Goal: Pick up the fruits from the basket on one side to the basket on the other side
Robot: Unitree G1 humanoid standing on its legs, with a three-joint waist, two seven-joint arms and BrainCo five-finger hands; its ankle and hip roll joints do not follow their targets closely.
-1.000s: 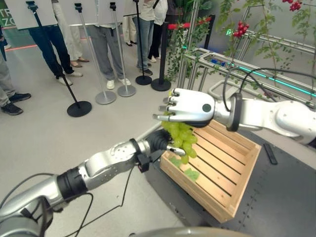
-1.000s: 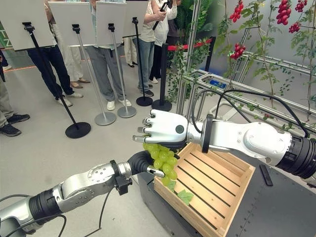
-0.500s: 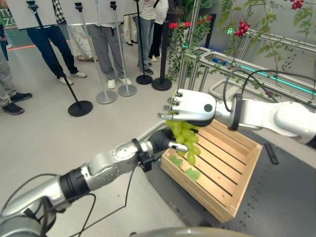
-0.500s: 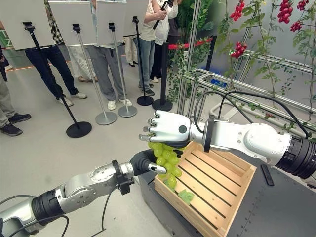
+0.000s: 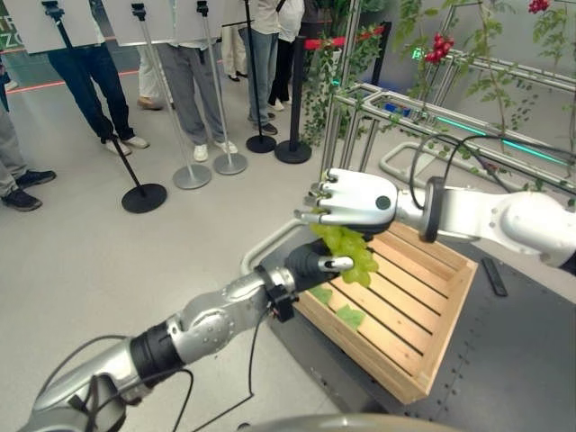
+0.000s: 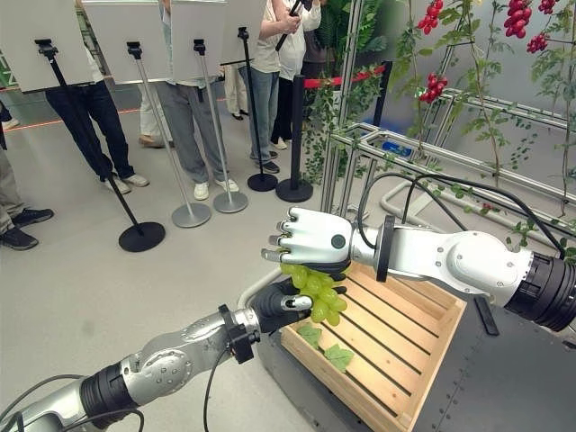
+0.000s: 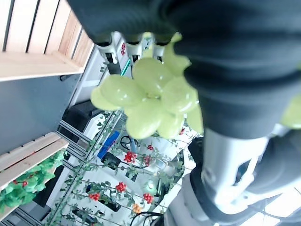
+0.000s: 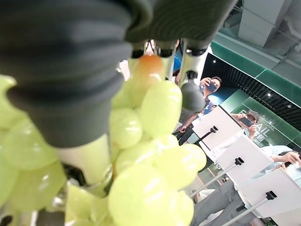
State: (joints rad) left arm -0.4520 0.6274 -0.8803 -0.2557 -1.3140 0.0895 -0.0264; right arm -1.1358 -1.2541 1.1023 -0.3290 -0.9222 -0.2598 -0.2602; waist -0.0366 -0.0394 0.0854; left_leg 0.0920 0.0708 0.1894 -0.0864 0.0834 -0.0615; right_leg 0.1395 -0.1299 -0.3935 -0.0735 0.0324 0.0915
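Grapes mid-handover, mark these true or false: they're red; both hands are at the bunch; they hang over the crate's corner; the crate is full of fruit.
1. The grapes are red. False: they are green.
2. Both the right hand and the left hand are at the bunch. True.
3. The bunch hangs over the near-left corner of the wooden crate. True.
4. The crate is full of fruit. False: the slatted floor is bare apart from green leaves.

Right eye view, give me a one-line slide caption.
Both hands meet at a bunch of green grapes above the wooden crate: right hand on top, left hand below.
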